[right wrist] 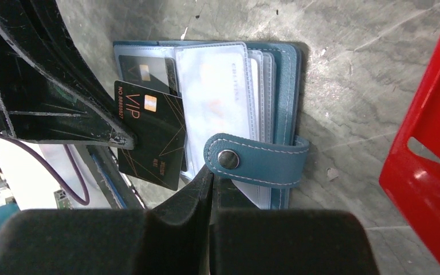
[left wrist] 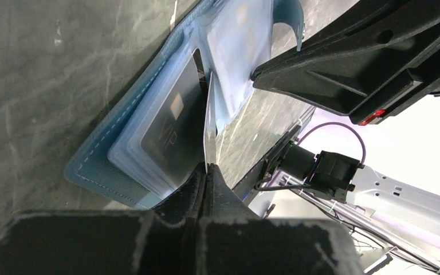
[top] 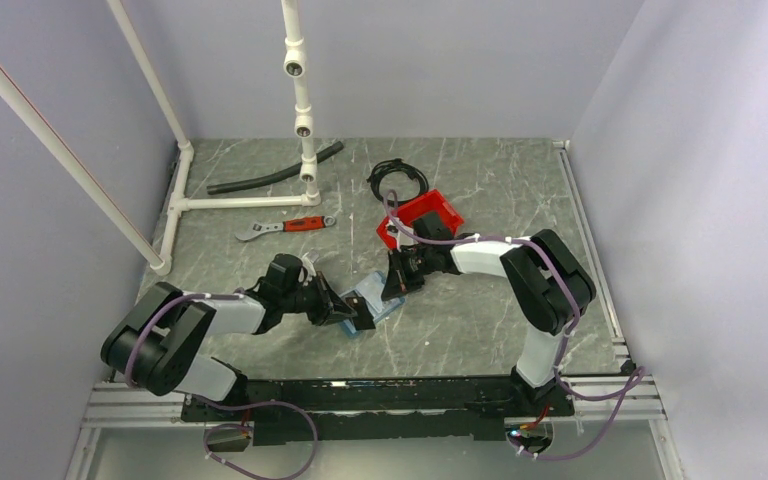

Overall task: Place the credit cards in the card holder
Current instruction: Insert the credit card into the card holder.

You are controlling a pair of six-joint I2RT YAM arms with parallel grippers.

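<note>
Card holder (right wrist: 281,86) lies open on counter (right wrist: 349,57), black VIP card (right wrist: 149,137) overlapping its edge.
Left end effector (left wrist: 206,172) grasps that card; right end effector (right wrist: 211,186) clenched beside snap strap (right wrist: 252,163). Red bin (right wrist: 429,143) crowds one side.

From above, the card holder (top: 378,298) lay mostly under both arms' fingers, and its cards were too small for us to tell apart. In the right wrist view the left gripper (right wrist: 121,140) covered the black card (right wrist: 154,143) at its 9 o'clock edge. The strap (right wrist: 258,160) hid whatever the right gripper (right wrist: 211,175) pinched with its closed tips. The red bin (right wrist: 429,143) ran off the frame at 3 o'clock. We could not read the card's small print.
</note>
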